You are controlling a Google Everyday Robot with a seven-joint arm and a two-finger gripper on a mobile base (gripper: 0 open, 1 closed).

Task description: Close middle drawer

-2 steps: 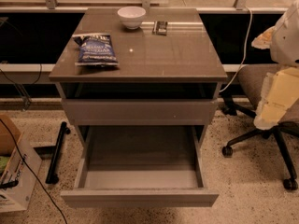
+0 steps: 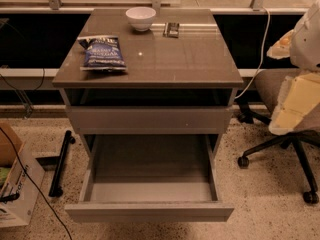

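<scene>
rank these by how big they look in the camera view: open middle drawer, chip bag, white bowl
1. middle drawer
2. chip bag
3. white bowl; it sits farther back, so that gap is unsure

The gripper is at the right edge, above the chair.

camera: high front, tilted down | near cabinet (image 2: 190, 59) | jaws at right edge

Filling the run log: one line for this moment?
middle drawer: open, empty | pincer: right of cabinet, not touching drawer | close: pending
</scene>
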